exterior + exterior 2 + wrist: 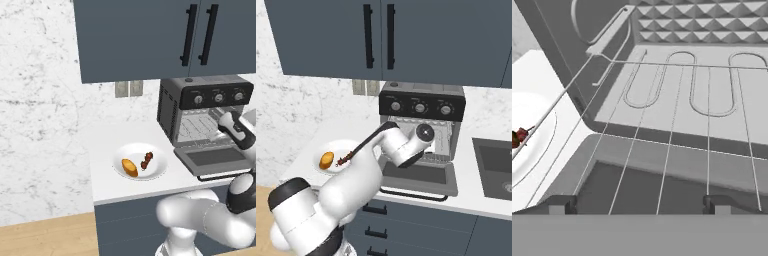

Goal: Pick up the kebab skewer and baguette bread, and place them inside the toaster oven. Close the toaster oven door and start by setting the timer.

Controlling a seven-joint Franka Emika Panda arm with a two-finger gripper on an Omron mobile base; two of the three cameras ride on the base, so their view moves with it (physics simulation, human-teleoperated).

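Here, left to right: well off to the gripper's left, the baguette bread point(129, 167) and kebab skewer point(147, 160) lie side by side on a white plate point(158, 171). Both look light; the loaf seems crushable, so grasp mid-length, and the thin stiff skewer probably across its meat. The gripper point(639, 204), jaws wide and empty, hangs at the toaster oven point(172, 107) mouth, over the lowered toaster oven door point(212, 159).
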